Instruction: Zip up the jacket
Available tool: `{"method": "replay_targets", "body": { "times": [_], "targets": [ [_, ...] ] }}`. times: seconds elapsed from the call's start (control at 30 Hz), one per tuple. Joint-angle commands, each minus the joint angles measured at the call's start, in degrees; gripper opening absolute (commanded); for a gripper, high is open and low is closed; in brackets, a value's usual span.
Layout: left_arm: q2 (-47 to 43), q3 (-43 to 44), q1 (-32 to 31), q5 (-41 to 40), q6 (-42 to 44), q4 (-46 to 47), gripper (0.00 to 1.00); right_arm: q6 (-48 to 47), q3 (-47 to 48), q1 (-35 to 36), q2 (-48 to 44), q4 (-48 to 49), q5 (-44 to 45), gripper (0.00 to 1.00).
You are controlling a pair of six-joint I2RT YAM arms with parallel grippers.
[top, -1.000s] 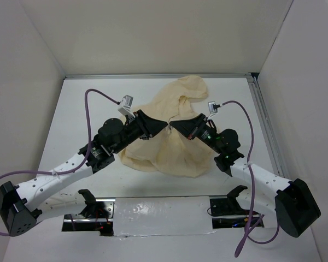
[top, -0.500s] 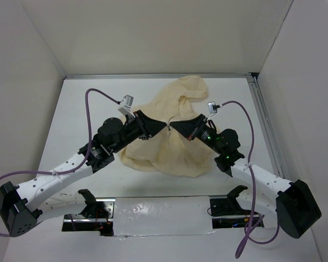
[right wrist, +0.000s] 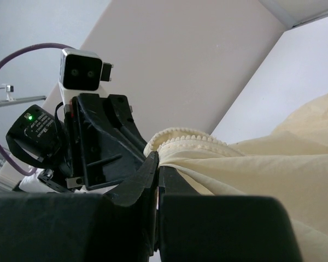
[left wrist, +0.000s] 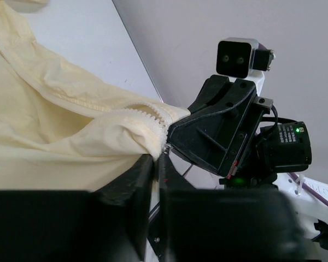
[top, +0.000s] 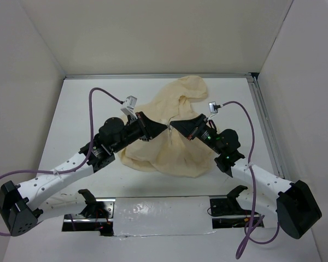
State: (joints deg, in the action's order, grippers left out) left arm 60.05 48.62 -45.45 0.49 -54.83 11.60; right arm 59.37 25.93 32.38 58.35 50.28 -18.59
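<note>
The pale cream-yellow jacket (top: 169, 147) lies bunched in the middle of the white table, its hood toward the back. My left gripper (top: 167, 127) and right gripper (top: 173, 125) meet tip to tip above it, each shut on a fold of the jacket's zipper edge. In the left wrist view the left gripper (left wrist: 156, 158) pinches the jacket (left wrist: 54, 136) by its toothed edge. In the right wrist view the right gripper (right wrist: 158, 159) pinches the jacket (right wrist: 251, 174) at the zipper teeth. The dark zipper pull is hidden.
White walls close in the table on the left, back and right, with a metal rail (top: 265, 120) along the right side. Purple cables (top: 101, 94) arc above both arms. The arm bases (top: 93, 204) stand at the near edge.
Almost nothing has moved. The left arm's wrist has shifted slightly to the right, and the left gripper has closed on the jacket edge while the right stays shut on it.
</note>
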Motion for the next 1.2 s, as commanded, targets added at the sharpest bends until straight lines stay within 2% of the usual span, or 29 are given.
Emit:
{"method": "replay_targets", "body": {
  "times": [0.0, 0.1, 0.27, 0.4, 0.57, 0.77, 0.9, 0.97, 1.03, 1.07, 1.1, 1.13, 1.17],
  "targets": [
    [-1.0, -0.2, 0.2, 1.5, 2.5, 3.3, 0.16, 0.9, 2.7, 0.6, -0.3, 3.2, 0.9, 0.00],
    [-0.4, 0.2, 0.2, 1.7, 3.7, 3.1, 0.00, 1.7, 3.2, 0.7, 0.4, 3.7, 0.7, 0.00],
    [0.8, -0.2, 0.2, 5.1, 7.2, 5.3, 0.00, 3.6, 4.6, 0.6, 1.4, 5.2, 0.2, 0.00],
    [1.6, -0.1, 0.2, 7.9, 10.2, 2.3, 0.00, 3.6, 6.8, -0.3, 1.0, 3.0, 0.8, 0.00],
    [1.2, -3.1, 0.2, 11.0, 11.0, -1.4, 0.00, 3.5, 10.5, -2.8, 0.9, -1.4, -0.3, 0.00],
    [0.6, -4.7, 0.1, 12.5, 10.0, -2.9, 0.00, 4.3, 11.6, -4.7, 2.6, -0.8, -3.1, 0.00],
    [0.5, -3.4, 0.1, 9.1, 10.7, -3.2, 0.00, -1.5, 14.4, -4.0, 2.1, -12.1, -4.8, 0.00],
    [1.2, -1.6, 0.3, 7.2, 10.1, -4.4, 0.00, -6.9, 15.9, -3.1, 1.1, -21.8, -4.3, 0.01],
    [1.8, -0.4, 0.5, 4.7, 8.6, -5.1, 0.00, -9.7, 15.9, -1.6, -0.2, -28.7, -2.9, 0.13],
    [2.0, 0.0, 0.7, 4.2, 8.4, -5.1, 0.00, -12.7, 16.0, -1.2, -1.4, -31.4, -1.8, 0.26],
    [2.1, 0.3, 0.8, 3.7, 7.9, -5.5, 0.00, -13.8, 16.3, -0.4, -2.0, -36.3, -1.3, 0.32],
    [2.5, 1.3, 0.9, 2.2, 6.4, -6.5, 0.00, -15.3, 16.4, 0.0, -2.5, -38.2, -1.2, 0.48],
    [3.0, 2.3, 1.1, 1.9, 5.4, -7.7, 0.00, -17.2, 16.4, 1.1, -3.7, -42.3, 0.0, 0.52]
  ]
}}
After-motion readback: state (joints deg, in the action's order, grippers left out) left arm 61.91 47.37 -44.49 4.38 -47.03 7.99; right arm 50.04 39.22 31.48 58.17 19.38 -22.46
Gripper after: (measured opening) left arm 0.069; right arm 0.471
